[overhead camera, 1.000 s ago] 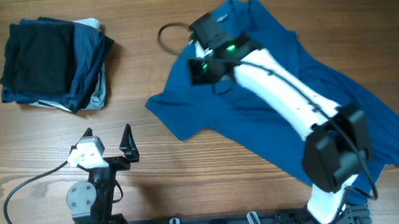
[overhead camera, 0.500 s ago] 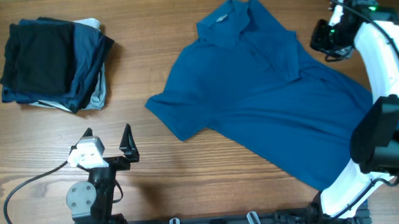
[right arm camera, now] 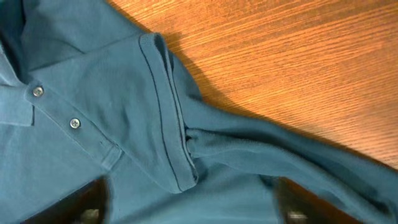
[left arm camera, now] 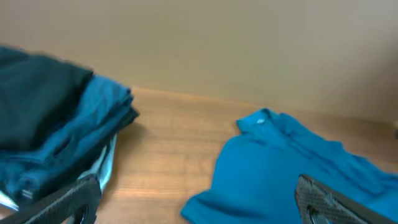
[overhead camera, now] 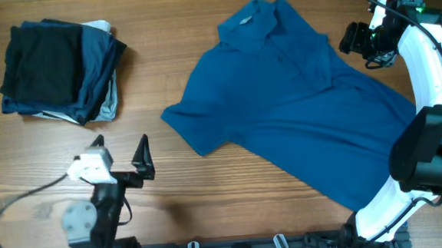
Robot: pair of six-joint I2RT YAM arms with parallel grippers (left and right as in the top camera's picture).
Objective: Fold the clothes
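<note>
The clothes, a medium-blue polo shirt [overhead camera: 297,112], lie spread diagonally on the wooden table, collar [overhead camera: 254,18] at the far end. One sleeve [right arm camera: 163,112] is folded in over the chest beside the button placket [right arm camera: 75,122]. My right gripper [overhead camera: 362,44] hovers over the shirt's far right edge, open, with cloth and bare wood below its jaws [right arm camera: 189,208]. My left gripper [overhead camera: 119,157] stands open near the front left, apart from the shirt's near sleeve [left arm camera: 249,193], with nothing between its fingers [left arm camera: 317,199].
A stack of folded black, navy and pale-grey garments [overhead camera: 60,72] sits at the far left, also in the left wrist view [left arm camera: 56,137]. A cable [overhead camera: 11,210] loops by the left arm's base. Bare wood separates stack and shirt.
My right arm swung from over the collar area to the shirt's far right edge and its jaws went from shut to open. The shirt's right side lies as it did before. The left gripper stayed open.
</note>
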